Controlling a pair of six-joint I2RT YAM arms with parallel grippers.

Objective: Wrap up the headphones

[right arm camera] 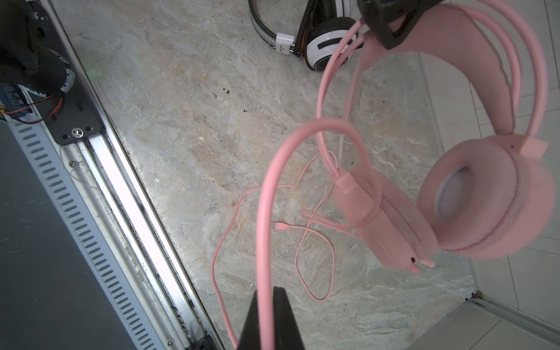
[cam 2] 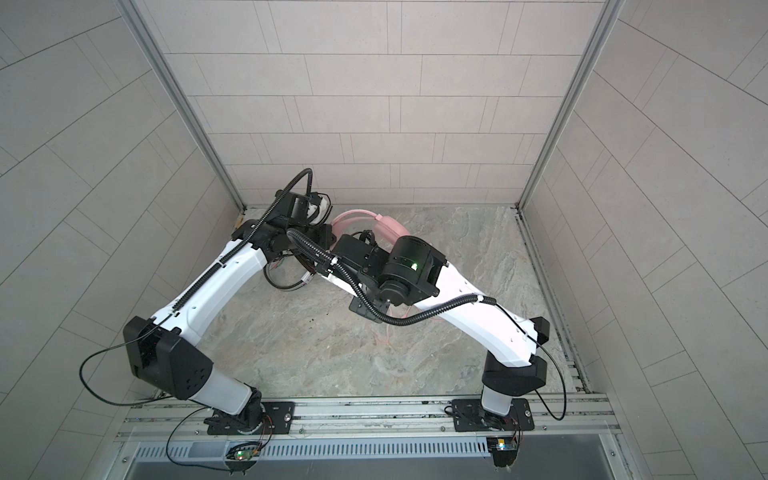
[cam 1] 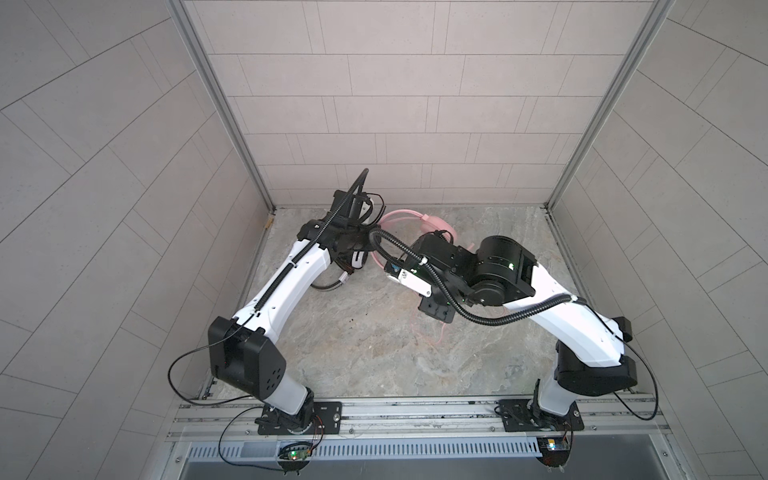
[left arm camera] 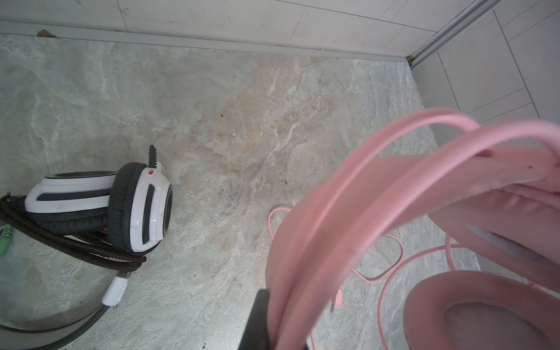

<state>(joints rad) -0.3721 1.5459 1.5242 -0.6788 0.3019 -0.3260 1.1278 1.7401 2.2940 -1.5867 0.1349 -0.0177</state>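
Note:
The pink headphones [right arm camera: 485, 197] hang above the stone floor, and my left gripper [left arm camera: 281, 333] is shut on their headband [left arm camera: 348, 212]. That gripper also shows in the right wrist view as a black clamp [right arm camera: 391, 21] on top of the band. My right gripper [right arm camera: 269, 321] is shut on the thick pink cable [right arm camera: 266, 212], which arches up toward an ear cup. The cable's thin end and plug [right arm camera: 280, 226] lie loose on the floor. The white-and-black headphones [left arm camera: 142, 206] lie on the floor with their black cable bundled around them. In both top views the arms cover most of the pink headphones [cam 1: 436, 224] [cam 2: 386, 224].
The cell's back wall [left arm camera: 212, 18] and side wall [left arm camera: 485, 75] stand close behind the headsets. An aluminium rail [right arm camera: 100, 169] and a slotted grey duct [right arm camera: 60, 197] run along the front edge. Thin pink cable loops [right arm camera: 315, 242] spread over the floor below the right gripper.

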